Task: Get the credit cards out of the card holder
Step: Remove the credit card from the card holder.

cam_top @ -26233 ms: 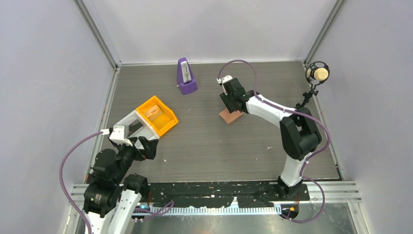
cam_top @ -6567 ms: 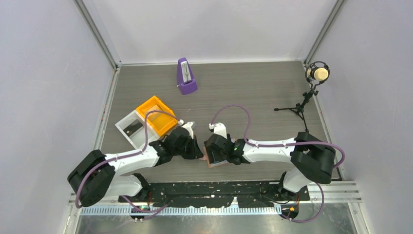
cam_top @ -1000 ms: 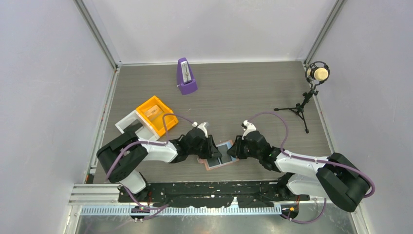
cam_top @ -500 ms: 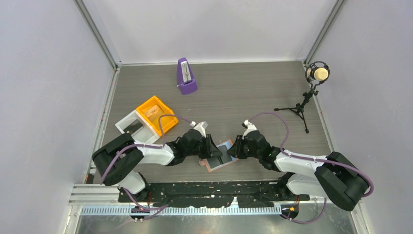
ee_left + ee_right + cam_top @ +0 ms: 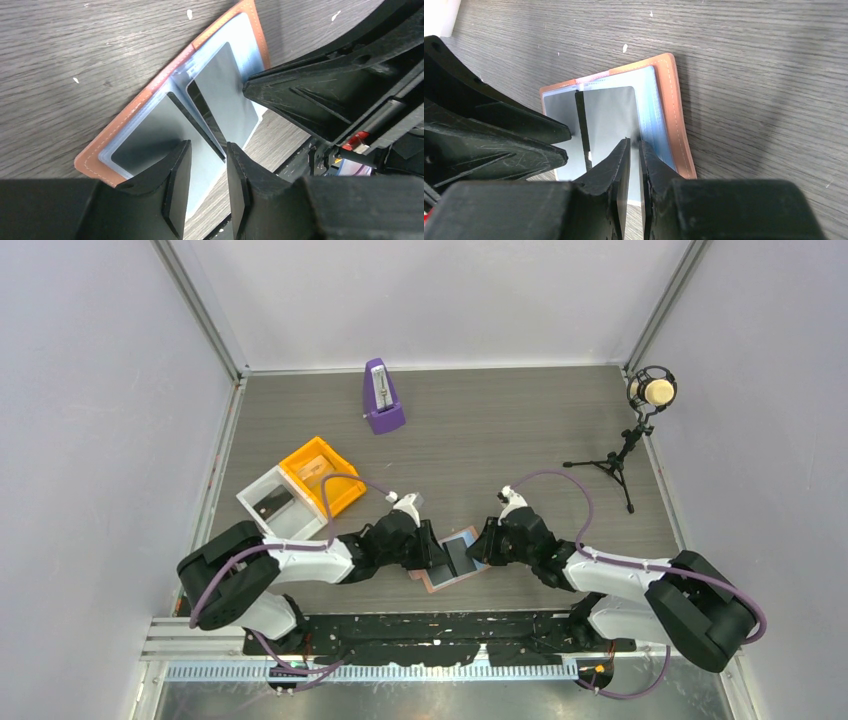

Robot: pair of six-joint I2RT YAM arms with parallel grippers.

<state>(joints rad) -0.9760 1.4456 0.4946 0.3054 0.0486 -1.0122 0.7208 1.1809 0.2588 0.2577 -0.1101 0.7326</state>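
Note:
The card holder [image 5: 447, 581] lies spread open near the table's front edge, tan outside [image 5: 145, 97] and blue-grey inside [image 5: 654, 107]. Two dark grey credit cards sit in its sleeves, one on the left page [image 5: 150, 137] and one on the right page [image 5: 225, 95]. A raised dark card edge [image 5: 582, 125] stands between the pages. My left gripper [image 5: 207, 157] hovers over the left page, open, with that edge ending just ahead of its gap. My right gripper [image 5: 634, 144] comes from the other side. Its jaws are pinched to a thin slit on the right page's edge.
An orange tray [image 5: 322, 478] and a white bin [image 5: 275, 502] stand at the left. A purple metronome [image 5: 382, 397] is at the back. A microphone [image 5: 650, 392] on a small tripod [image 5: 615, 462] stands at the right. The black base rail [image 5: 440, 625] runs just in front of the holder.
My left gripper's jaws have narrowed and it has come down to the holder. More of a dark card shows in the holder. The right gripper has also moved lower and narrowed its gap.

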